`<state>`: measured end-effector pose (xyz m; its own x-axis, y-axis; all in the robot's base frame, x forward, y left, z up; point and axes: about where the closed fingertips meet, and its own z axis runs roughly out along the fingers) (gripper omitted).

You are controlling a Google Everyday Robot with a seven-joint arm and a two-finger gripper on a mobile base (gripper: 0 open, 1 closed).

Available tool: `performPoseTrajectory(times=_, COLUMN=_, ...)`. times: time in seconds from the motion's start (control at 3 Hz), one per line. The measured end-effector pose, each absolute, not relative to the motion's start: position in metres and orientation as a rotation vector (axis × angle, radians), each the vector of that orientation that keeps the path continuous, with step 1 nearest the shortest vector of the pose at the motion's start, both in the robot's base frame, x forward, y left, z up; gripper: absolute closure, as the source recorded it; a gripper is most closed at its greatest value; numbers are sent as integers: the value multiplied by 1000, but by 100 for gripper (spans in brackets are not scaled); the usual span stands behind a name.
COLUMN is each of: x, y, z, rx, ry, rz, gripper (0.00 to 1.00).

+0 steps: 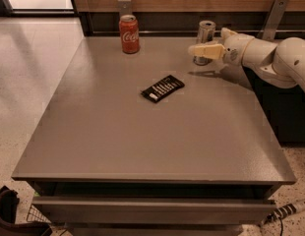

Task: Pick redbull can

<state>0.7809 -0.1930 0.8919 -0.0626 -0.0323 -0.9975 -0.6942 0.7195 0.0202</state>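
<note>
Camera view, looking down across the desk: the tall slim silver metal redbull can with bluish panels stands upright near the far edge of the flat grey matte desk. The gripper, a cream-coloured piece at the end of a smooth white rounded arm, reaches in from the right of the redbull can and crosses in front of its lower half, hiding that part. From where I stand it looks level with the can and right against it, though I cannot tell whether the jaws are open, shut or gripping the can. The can's shiny top rim shows clear above the gripper. Well to the left of the redbull can, at about the same depth, stands a shorter, wider red Coca-Cola can, glossy and upright. Nearer than the redbull can and to its left lies a flat black rectangular packet with pale markings, set at a slant on the desk.
</note>
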Motion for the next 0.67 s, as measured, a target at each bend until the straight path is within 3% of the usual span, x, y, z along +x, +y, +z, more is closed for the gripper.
performPoseTrajectory(times=0.33, x=781, y=-190, z=891, rx=-614, ry=1557, rz=604, gripper=16)
performPoseTrajectory(times=0.67, x=782, y=-187, z=891, rx=-617, ry=1557, rz=609, gripper=40)
